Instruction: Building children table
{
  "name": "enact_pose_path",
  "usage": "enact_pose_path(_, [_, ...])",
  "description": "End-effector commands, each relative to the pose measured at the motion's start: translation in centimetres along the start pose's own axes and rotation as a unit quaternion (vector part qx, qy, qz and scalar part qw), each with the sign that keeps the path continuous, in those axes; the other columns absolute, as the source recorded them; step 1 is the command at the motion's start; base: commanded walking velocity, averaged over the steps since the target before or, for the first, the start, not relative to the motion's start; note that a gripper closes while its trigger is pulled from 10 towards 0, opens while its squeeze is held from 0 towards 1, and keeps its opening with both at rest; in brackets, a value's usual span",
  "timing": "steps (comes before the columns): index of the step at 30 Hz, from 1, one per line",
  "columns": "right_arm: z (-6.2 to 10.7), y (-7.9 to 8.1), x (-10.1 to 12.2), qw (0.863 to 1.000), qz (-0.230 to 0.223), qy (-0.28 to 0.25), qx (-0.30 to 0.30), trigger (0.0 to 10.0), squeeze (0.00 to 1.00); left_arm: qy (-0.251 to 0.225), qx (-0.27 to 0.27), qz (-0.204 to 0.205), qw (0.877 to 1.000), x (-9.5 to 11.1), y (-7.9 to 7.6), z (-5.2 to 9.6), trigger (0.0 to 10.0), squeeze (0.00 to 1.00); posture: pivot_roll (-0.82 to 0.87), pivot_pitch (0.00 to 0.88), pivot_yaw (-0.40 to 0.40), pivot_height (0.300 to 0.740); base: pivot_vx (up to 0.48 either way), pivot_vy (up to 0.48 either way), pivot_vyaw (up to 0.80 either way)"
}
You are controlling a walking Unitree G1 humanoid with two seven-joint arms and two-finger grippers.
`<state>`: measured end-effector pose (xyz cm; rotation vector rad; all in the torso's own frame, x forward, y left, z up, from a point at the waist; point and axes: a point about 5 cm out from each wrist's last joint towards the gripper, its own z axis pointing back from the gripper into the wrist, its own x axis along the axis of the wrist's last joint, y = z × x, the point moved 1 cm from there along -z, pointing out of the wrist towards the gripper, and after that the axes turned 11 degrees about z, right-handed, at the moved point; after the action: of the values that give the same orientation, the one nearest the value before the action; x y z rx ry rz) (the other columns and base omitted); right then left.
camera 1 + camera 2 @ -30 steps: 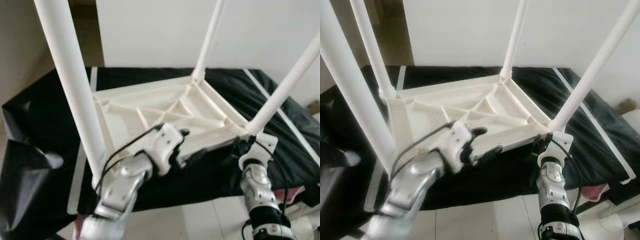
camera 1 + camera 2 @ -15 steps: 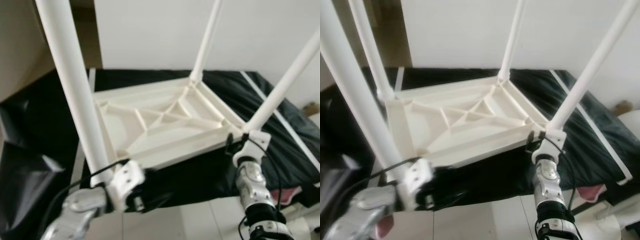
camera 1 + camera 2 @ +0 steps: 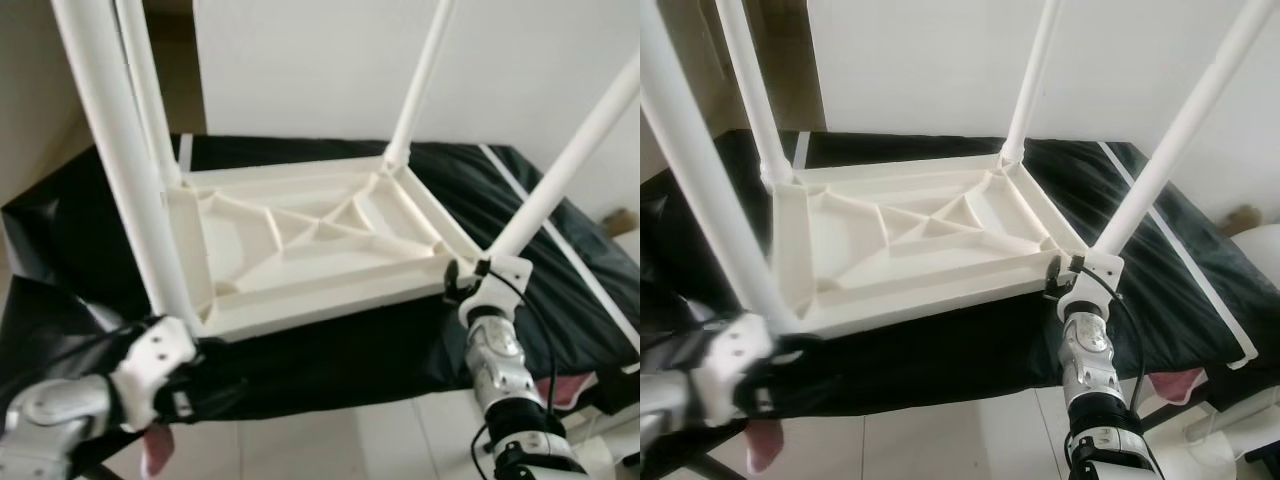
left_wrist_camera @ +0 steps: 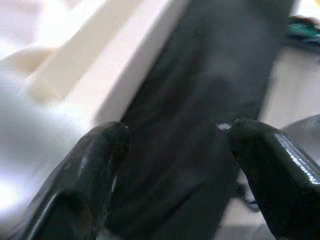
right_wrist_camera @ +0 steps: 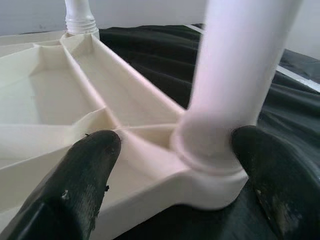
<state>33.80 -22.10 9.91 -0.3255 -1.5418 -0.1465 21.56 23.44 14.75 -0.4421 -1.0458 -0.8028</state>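
From your head cameras, a white plastic children's table [image 3: 300,250] lies upside down on a surface draped in black sheeting [image 3: 520,190], its four white legs [image 3: 105,150] pointing up. No brand, label or writing can be read. Your right gripper [image 3: 462,285] sits at the near right corner, at the base of that corner's leg. Your left gripper [image 3: 185,385] is low at the near left corner, by the table's edge.

A second ago the left gripper was up on the table's near edge; it has since dropped down and to the left.

In the left wrist view, its fingers [image 4: 100,165] stand apart, with the table's white rim and black sheeting between and beyond them.

In the right wrist view, the fingers [image 5: 90,165] stand open either side of the leg's base, not clearly touching it.
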Motion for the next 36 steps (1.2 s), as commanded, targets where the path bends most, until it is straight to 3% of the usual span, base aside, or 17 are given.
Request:
enact_pose_path(1, [0.1, 0.2, -0.3, 1.000, -0.002, 0.003, 0.001, 10.0, 0.00, 0.021, 0.059, 0.003, 0.998, -0.6, 2.5, 2.7, 10.0, 0.00, 0.21, 0.000, -0.102, 0.740, 0.000, 0.000, 0.00])
enact_pose_path(4, [0.1, 0.3, -0.3, 1.000, -0.004, 0.004, 0.001, 10.0, 0.00, 0.029, 0.073, 0.003, 0.997, -0.7, 3.2, 3.4, 10.0, 0.00, 0.21, 0.000, -0.098, 0.740, 0.000, 0.000, 0.00])
enact_pose_path(6, [0.1, 0.4, -0.5, 1.000, -0.006, 0.005, 0.000, 10.0, 0.00, 0.039, 0.100, 0.002, 0.994, -0.8, 4.6, 4.9, 10.0, 0.00, 0.20, 0.000, -0.090, 0.740, 0.000, 0.000, 0.00])
enact_pose_path(9, [0.2, 0.4, -0.6, 1.000, -0.008, 0.006, -0.001, 10.0, 0.00, 0.049, 0.123, -0.003, 0.991, -0.9, 5.7, 5.8, 10.0, 0.00, 0.20, 0.000, -0.087, 0.740, 0.000, 0.000, 0.00])
enact_pose_path(10, [0.2, 0.5, -0.6, 1.000, -0.009, 0.007, -0.001, 10.0, 0.00, 0.043, 0.172, -0.005, 0.984, -0.6, 7.7, 6.5, 10.0, 0.00, 0.20, 0.000, -0.085, 0.740, 0.000, 0.000, 0.00])
enact_pose_path(13, [0.3, 0.5, -0.7, 1.000, -0.010, 0.007, -0.001, 10.0, 0.00, 0.037, 0.192, 0.004, 0.981, -0.4, 8.5, 6.7, 10.0, 0.00, 0.20, 0.000, -0.085, 0.740, 0.000, 0.000, 0.00])
enact_pose_path(15, [0.4, 0.6, -0.8, 1.000, -0.010, 0.009, 0.000, 10.0, 0.00, 0.015, 0.248, -0.008, 0.969, 0.5, 10.4, 7.2, 10.0, 0.00, 0.20, 0.000, -0.084, 0.740, 0.000, 0.000, 0.00])
enact_pose_path(16, [0.4, 0.6, -0.8, 1.000, -0.010, 0.009, 0.000, 10.0, 0.00, 0.015, 0.248, -0.008, 0.969, 0.5, 10.4, 7.2, 10.0, 0.00, 0.20, 0.000, -0.084, 0.740, 0.000, 0.000, 0.00])
enact_pose_path(18, [0.5, 0.7, -1.0, 1.000, -0.010, 0.010, 0.002, 10.0, 0.00, -0.008, 0.291, -0.016, 0.957, 1.4, 12.0, 7.4, 10.0, 0.00, 0.19, 0.000, -0.082, 0.740, 0.000, 0.000, 0.00])
enact_pose_path(20, [0.9, 1.3, -1.2, 1.000, -0.012, 0.012, 0.009, 10.0, 0.00, -0.052, 0.342, -0.010, 0.938, 3.0, 13.8, 6.8, 10.0, 0.00, 0.18, 0.000, -0.080, 0.740, 0.000, 0.000, 0.00])
enact_pose_path(22, [0.9, 1.3, -1.2, 1.000, -0.012, 0.012, 0.009, 10.0, 0.00, -0.052, 0.342, -0.010, 0.938, 3.0, 13.8, 6.8, 10.0, 0.00, 0.18, 0.000, -0.080, 0.740, 0.000, 0.000, 0.00])
enact_pose_path(23, [1.1, 1.6, -1.3, 1.000, -0.013, 0.013, 0.013, 10.0, 0.00, -0.070, 0.365, -0.008, 0.928, 3.8, 14.6, 6.4, 10.0, 0.00, 0.18, 0.000, -0.080, 0.740, 0.000, 0.000, 0.00])
enact_pose_path(25, [1.5, 2.3, -1.5, 1.000, -0.017, 0.015, 0.020, 10.0, 0.00, -0.115, 0.370, -0.002, 0.922, 5.3, 15.3, 5.1, 10.0, 0.00, 0.16, 0.000, -0.077, 0.740, 0.000, 0.000, 0.00])
enact_pose_path(27, [1.8, 2.7, -1.7, 0.999, -0.019, 0.019, 0.023, 10.0, 0.00, -0.153, 0.360, 0.003, 0.920, 6.6, 15.5, 3.5, 10.0, 0.00, 0.16, 0.000, -0.075, 0.740, 0.000, 0.000, 0.00])
enact_pose_path(30, [2.0, 2.9, -1.9, 0.999, -0.022, 0.025, 0.023, 10.0, 0.00, -0.160, 0.356, 0.003, 0.921, 7.0, 15.5, 2.5, 10.0, 0.00, 0.15, 0.000, -0.072, 0.740, 0.000, 0.000, 0.00])
enact_pose_path(33, [2.6, 3.2, -2.4, 0.999, -0.025, 0.035, 0.021, 10.0, 0.00, -0.170, 0.335, 0.002, 0.927, 7.6, 15.4, 0.1, 10.0, 0.00, 0.13, 0.000, -0.067, 0.740, 0.000, 0.000, 0.00])
enact_pose_path(36, [2.9, 3.2, -2.6, 0.999, -0.025, 0.040, 0.017, 10.0, 0.00, -0.177, 0.325, 0.006, 0.929, 7.8, 15.3, -1.0, 10.0, 0.00, 0.13, 0.000, -0.064, 0.740, 0.000, 0.000, 0.00])
